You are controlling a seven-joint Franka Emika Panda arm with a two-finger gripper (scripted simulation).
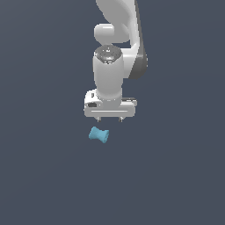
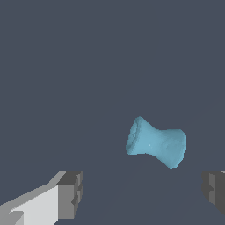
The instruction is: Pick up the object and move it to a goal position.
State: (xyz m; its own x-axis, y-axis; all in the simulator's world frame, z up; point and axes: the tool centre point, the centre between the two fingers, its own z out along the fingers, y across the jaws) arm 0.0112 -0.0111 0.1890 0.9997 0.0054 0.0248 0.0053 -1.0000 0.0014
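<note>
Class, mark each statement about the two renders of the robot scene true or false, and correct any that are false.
1. The spool is light blue. True.
2. The end effector is clamped on the spool. False: its fingers stand apart with nothing between them, and the spool lies clear of them.
3. The spool has flared ends and a narrow waist. True.
4. Several objects lie on the surface. False: only the spool shows.
5. In the exterior view the spool sits toward that view's left of the end effector's middle. True.

White end effector (image 1: 110, 119), fingers spread apart, just above a small light-blue spool (image 1: 99, 135) on dark ground.
</note>
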